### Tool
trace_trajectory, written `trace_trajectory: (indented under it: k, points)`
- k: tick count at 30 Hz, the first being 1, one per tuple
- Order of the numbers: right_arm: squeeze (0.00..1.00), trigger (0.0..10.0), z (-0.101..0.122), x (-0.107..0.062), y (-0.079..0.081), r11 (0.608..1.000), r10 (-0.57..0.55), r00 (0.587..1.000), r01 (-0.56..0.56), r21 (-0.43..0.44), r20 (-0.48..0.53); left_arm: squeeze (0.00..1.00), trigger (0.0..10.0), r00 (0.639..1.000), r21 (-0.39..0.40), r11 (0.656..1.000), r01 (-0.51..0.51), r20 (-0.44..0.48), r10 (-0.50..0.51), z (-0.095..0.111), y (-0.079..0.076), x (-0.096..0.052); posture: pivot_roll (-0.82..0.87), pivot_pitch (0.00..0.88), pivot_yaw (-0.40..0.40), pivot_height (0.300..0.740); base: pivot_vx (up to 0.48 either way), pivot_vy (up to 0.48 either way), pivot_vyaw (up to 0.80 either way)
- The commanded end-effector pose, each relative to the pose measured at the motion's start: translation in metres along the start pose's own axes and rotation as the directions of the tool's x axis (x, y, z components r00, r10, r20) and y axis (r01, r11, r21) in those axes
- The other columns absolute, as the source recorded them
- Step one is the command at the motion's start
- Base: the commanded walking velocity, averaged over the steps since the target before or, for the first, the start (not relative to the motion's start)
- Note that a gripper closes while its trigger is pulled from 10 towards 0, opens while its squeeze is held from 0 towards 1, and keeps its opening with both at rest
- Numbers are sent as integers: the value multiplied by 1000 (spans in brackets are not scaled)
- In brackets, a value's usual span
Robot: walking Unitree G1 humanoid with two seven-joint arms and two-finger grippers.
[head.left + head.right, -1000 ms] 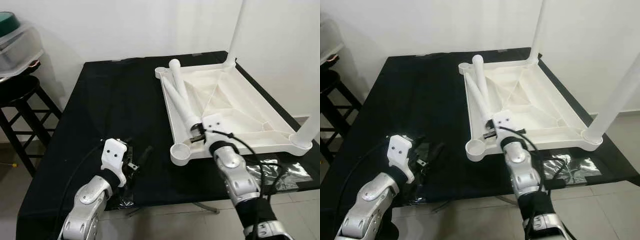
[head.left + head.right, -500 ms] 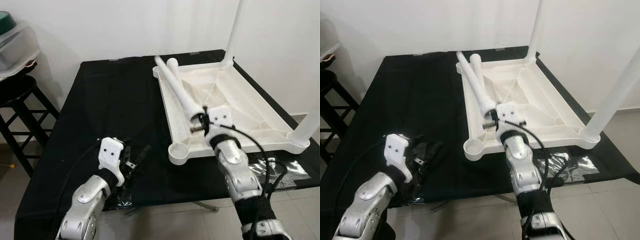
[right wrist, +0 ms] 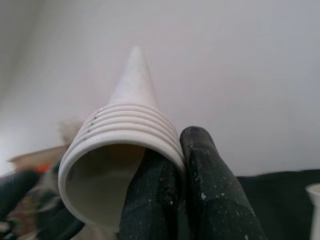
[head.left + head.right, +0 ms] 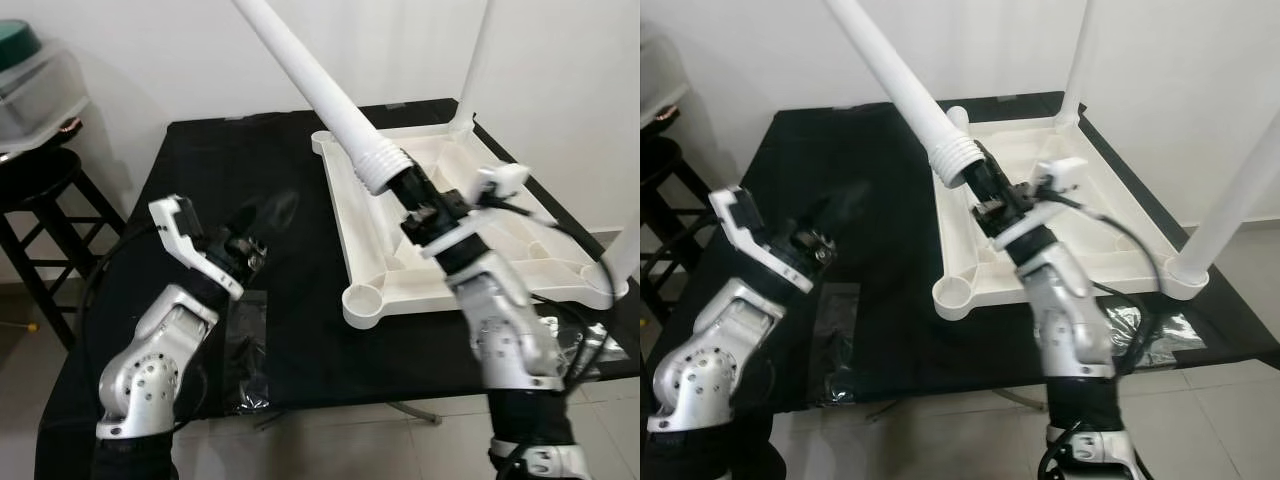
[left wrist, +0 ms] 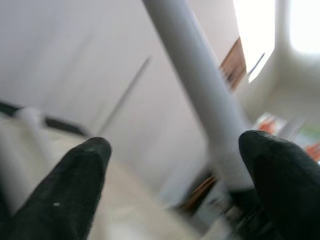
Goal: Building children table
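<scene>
Above tabletop (image 4: 470, 215) | right tool (image 4: 408, 190) clamped on leg (image 4: 315, 85), raised | left tool (image 4: 262, 222) apart

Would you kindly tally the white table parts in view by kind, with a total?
Upright legs fitted in corners: 2
Held leg in the right gripper: 1
Lying leg on the tabletop, just its end in sight: 1
Tabletop, upside down: 1
Total: 5

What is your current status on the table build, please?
Right pincer shut on table leg, raised. Left pincer open, near leg. Upturned tabletop: near-left socket empty.
</scene>
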State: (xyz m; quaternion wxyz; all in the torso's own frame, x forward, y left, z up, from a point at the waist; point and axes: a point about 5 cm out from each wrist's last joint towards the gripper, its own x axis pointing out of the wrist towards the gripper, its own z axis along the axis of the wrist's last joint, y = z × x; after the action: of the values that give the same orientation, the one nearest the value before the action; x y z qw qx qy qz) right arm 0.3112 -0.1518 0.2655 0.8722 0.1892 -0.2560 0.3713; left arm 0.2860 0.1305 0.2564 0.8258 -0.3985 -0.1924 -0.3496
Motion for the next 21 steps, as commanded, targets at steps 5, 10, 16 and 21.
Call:
trace_trajectory:
  k: [5,10,16,21]
  points:
    - [0,10000,3,-10,11,987,152,988,-151,56,-12,1000,10000,994,-184,980,69,101,-51,10,-10,5,-35,98,43,740,0,0,0]
    - [0,10000,-2,-15,19,975,214,975,-211,66,-54,875,10000,983,-285,950,131,162,-87,22,-11,9,-36,97,44,740,0,0,0]
    - [0,10000,-13,-22,36,937,337,934,-320,139,-123,0,10000,980,-295,943,157,164,-112,34,-12,9,-34,96,45,740,0,0,0]
    - [0,10000,-26,-29,47,909,407,894,-376,178,-189,0,10000,976,-302,939,168,183,-116,45,-10,9,-31,97,46,740,0,0,0]
